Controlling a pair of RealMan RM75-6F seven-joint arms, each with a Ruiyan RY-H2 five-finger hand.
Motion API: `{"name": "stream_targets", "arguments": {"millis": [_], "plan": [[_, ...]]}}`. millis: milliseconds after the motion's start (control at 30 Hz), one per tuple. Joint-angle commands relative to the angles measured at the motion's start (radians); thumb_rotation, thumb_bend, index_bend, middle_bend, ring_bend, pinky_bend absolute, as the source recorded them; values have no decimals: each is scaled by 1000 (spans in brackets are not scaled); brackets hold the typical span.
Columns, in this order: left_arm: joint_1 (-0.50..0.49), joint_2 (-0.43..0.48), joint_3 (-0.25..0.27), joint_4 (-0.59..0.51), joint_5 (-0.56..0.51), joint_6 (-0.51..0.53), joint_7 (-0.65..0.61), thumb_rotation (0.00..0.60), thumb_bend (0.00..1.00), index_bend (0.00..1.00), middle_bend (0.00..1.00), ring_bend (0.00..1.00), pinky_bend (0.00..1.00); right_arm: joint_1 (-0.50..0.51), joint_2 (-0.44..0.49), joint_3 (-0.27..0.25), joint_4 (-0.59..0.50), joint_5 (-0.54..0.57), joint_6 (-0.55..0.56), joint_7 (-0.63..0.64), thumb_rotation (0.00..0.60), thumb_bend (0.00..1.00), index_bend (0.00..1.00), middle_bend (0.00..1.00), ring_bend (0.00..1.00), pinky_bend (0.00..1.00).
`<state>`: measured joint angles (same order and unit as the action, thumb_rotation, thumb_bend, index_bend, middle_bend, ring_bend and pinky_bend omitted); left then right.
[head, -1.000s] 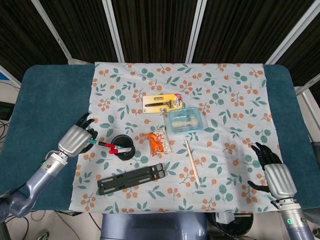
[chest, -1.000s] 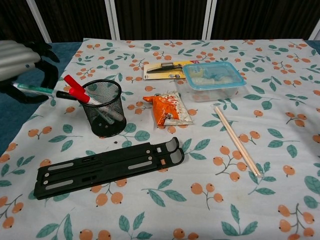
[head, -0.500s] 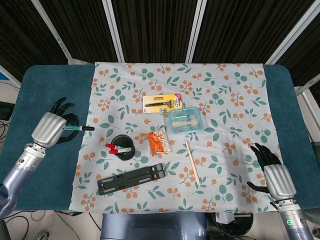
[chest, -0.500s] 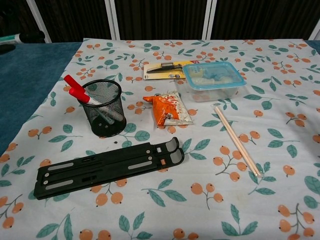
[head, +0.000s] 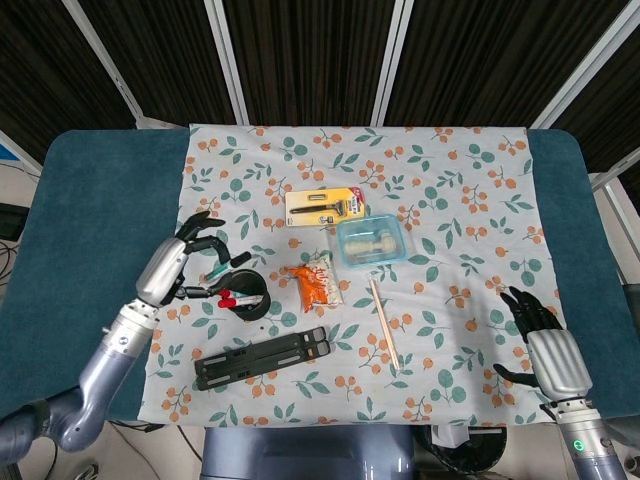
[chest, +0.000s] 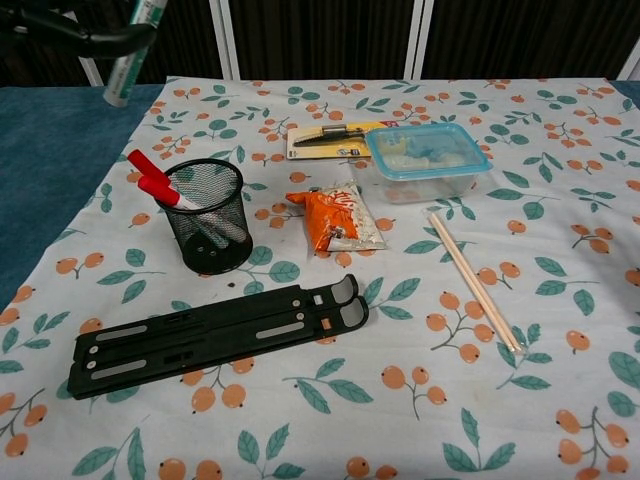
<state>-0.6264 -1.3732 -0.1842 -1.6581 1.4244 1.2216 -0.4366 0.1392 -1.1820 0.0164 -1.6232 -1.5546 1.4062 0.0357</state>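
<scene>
The left robot hand (head: 188, 262) grips a green pen (chest: 132, 53), held above and just left of the mesh cup (head: 245, 293). The right robot hand (head: 540, 338), far right of the cup, hovers above the surface (head: 90, 210), holding nothing, fingers apart.

The tablecloth (head: 450, 190) is pale, printed with green leaves and orange berries, over a dark teal table (head: 90, 200). On the cloth, the mesh cup (chest: 208, 215) is black, with red markers (chest: 152, 180) in it. Right of the cup lies an orange and white snack bag (chest: 335, 218); beyond that, a clear box (chest: 425, 160) with a blue rim. The folding stand (chest: 215, 335) before the cup is black.
</scene>
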Motion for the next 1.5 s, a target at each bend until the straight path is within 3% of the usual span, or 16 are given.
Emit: {"name": "stream_targets", "arguments": {"millis": [33,367,900,1133,1500], "plan": [[-15,-44,-10,26,-27,-24,10,600,413,630,594,159,69,0,0,0,0,0,0,1,600,162,0,0,0,181],[-36,-146,-20,121,-82,-79,28,600,408,630,595,159,69,0,0,0,3,-2,1,0,600,163,0,0,0,181],[-54,-239,1,247,-73,-131,34,600,390,620,575,158,68,1,-1,1,3,4,-4,0,600,163,0,0,0,181],[-37,-246,34,292,-64,-153,16,600,373,554,501,150,67,1,0,1,3,2,-3,2,600,163,0,0,0,181],[-18,-224,49,299,-41,-159,-30,600,317,339,250,85,40,0,-1,0,2,0,-2,0,600,163,0,0,0,181]]}}
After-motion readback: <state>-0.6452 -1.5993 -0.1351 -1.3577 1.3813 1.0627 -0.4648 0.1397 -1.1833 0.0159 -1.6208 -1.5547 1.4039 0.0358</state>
